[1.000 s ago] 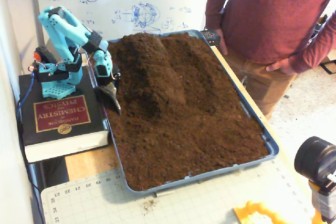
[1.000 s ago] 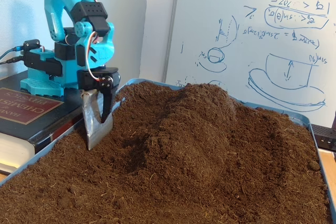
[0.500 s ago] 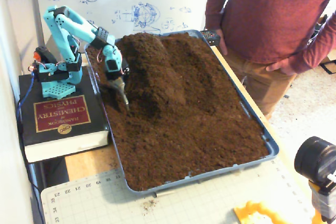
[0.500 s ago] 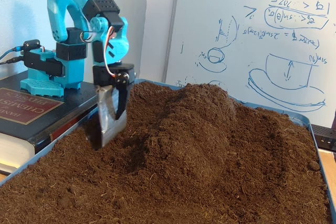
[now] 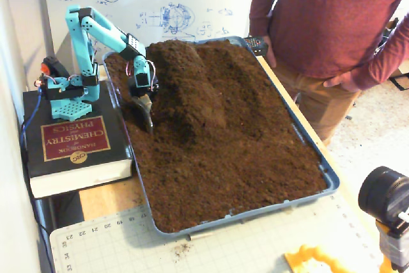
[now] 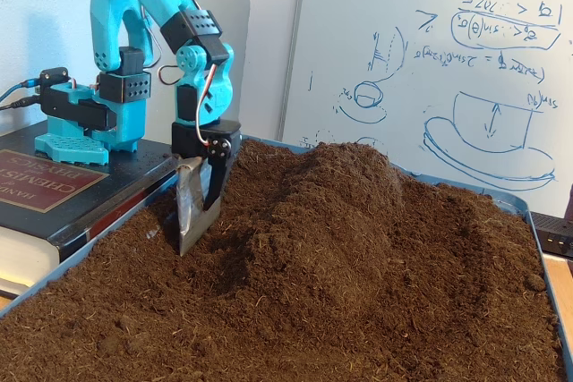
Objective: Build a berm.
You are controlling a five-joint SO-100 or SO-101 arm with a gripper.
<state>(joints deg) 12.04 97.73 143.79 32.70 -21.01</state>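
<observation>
A long rounded berm (image 5: 192,87) of dark soil is running from the upper centre of a fixed view toward mid-frame, sitting inside a blue tray (image 5: 313,151); another fixed view shows it rising at centre (image 6: 349,194). The turquoise arm's gripper (image 5: 146,108) is pointing down just left of the ridge, its metal scoop (image 6: 195,207) touching the soil; how far open it is cannot be told. The arm base is standing on a thick book (image 5: 70,145).

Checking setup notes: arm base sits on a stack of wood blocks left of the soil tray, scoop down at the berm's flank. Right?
Not blocks: the base sits on a thick book, clear in both fixed views. The rest holds: it is left of the tray, scoop down by the berm.
</observation>
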